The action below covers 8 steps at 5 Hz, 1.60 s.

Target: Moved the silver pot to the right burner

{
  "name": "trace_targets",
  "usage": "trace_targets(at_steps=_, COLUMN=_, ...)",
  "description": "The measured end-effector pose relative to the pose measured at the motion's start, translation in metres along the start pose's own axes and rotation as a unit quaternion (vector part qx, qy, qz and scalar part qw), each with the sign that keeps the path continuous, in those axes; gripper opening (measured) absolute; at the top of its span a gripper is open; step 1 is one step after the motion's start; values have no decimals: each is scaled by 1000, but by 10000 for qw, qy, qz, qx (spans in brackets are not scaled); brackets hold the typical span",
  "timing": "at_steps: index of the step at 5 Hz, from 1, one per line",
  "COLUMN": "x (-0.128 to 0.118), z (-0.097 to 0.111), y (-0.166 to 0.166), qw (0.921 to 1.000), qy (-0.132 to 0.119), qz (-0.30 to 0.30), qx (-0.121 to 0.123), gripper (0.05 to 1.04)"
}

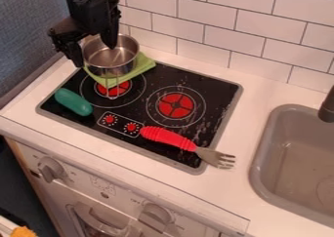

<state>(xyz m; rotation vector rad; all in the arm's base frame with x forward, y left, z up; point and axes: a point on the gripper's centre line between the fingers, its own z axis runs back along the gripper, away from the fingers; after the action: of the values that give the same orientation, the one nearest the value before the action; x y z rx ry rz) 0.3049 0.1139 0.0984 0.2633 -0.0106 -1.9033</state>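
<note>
A white flat countertop (261,92) bears a black rectangular cooktop (219,92) with round red burners (176,106), under a lime-green cloth (147,64), teal oblong toy (73,102) and red-handled metallic fork (168,137).

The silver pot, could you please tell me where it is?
The silver pot is at the camera view's upper left, on the green cloth at the left burner, with the gripper at its rim.
</note>
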Motion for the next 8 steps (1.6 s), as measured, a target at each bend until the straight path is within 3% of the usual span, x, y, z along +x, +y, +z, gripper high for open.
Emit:
trace_targets(at_steps=1, x=3, z=-7, y=-3, qw=9999, qy=-100, qz=7, qx=-98, gripper=1000)
trace_targets(at_steps=2, x=-9, z=-8, y=-20, qw=9983, qy=-315, qz=459, qx=-155, gripper=1000)
trace_targets(at_steps=3, x=-23, z=-2, y=-20, qw=9961, qy=-384, qz=790, qx=83, gripper=1000)
trace_targets(at_steps=4, x=-44, z=-9, y=-15, qw=9904, qy=-537, qz=1199, qx=422, gripper=1000)
trace_targets(at_steps=6, x=-63, z=-41, y=17, qw=9920, qy=-426, qz=1014, qx=621, gripper=1000)
trace_targets(at_steps=7, x=-59, z=-60, y=24, qw=9958, qy=-380, qz=674, qx=481, gripper=1000)
trace_targets(at_steps=8, x=-57, z=-66, y=24, qw=9979, qy=-295, qz=459, qx=337, gripper=1002)
